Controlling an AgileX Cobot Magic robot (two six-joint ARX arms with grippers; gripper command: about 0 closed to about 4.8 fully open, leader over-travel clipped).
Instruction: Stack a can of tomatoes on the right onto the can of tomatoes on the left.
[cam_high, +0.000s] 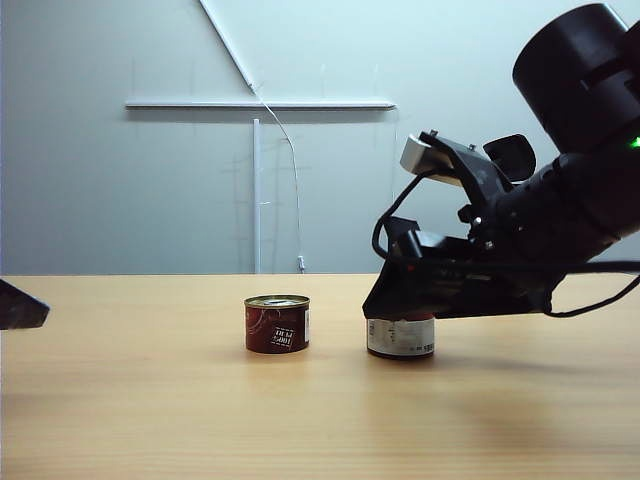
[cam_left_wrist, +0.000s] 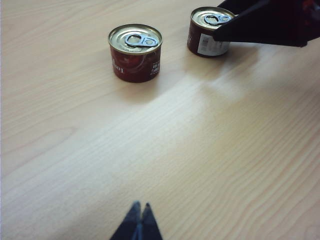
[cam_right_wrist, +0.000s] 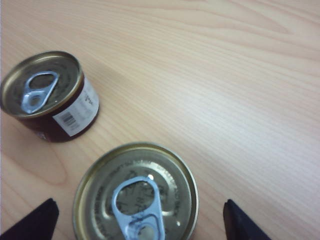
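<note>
Wooden table (cam_high: 150, 420): right gripper (cam_right_wrist: 137, 217) spread wide above the right can (cam_high: 400, 337), must descend and clamp; left gripper (cam_left_wrist: 138, 220) clenched, idle; left can (cam_high: 277, 323) waits.

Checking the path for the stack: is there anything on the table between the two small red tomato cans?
Nothing: the exterior view shows only bare wooden table between the left red can and the right red can, which sits under the open right gripper.

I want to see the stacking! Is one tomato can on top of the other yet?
No, the left can and the right can both stand apart on the table, with the open right gripper over the right one.
</note>
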